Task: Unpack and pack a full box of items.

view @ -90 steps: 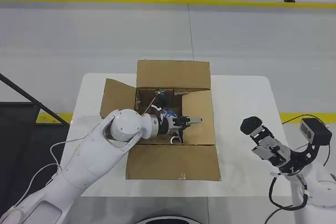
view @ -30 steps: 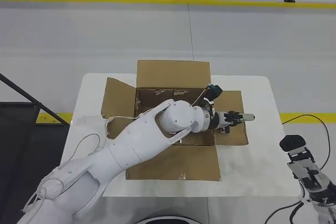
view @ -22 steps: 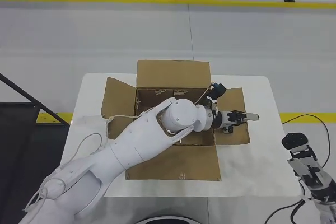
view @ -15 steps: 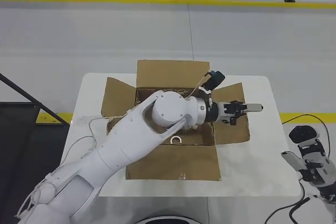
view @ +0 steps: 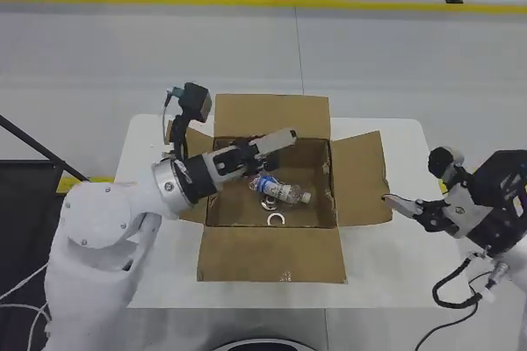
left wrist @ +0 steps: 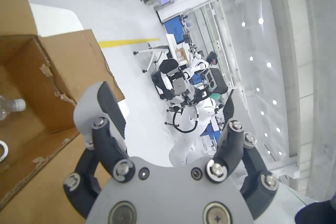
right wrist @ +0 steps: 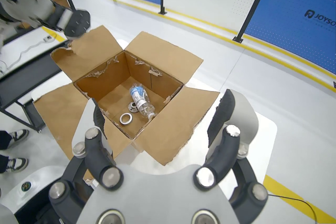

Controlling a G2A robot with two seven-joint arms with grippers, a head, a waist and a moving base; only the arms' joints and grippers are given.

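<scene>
Fingers first: my left fingers (view: 281, 138) are spread wide with nothing in them, hanging over the box (view: 272, 114) rim at the upper left of the top view. My right fingers (view: 402, 205) are also wide open and empty, at centre right, just off the edge of the right flap (view: 360, 175).

Box sits mid-counter (view: 378, 281), all four flaps folded out. On its floor: bottle (view: 279, 188) on its side, lying diagonally, cap toward the lower right; two rings (view: 277, 219) just below it, the nearer one right up against it, the other clear.

Step, as I judge it: the unpacking half, opening done, contents not yet lifted. Next move needs one pair of fingers dropped straight into the box, turned to close across the bottle's body, keeping off the walls and the rings.

Since the earlier frames: my left arm, which was stretched across the box pressing the right flap outward, has swung back to the upper left. The flap now lies flat. My right arm has come up from the lower right corner toward the box.
</scene>
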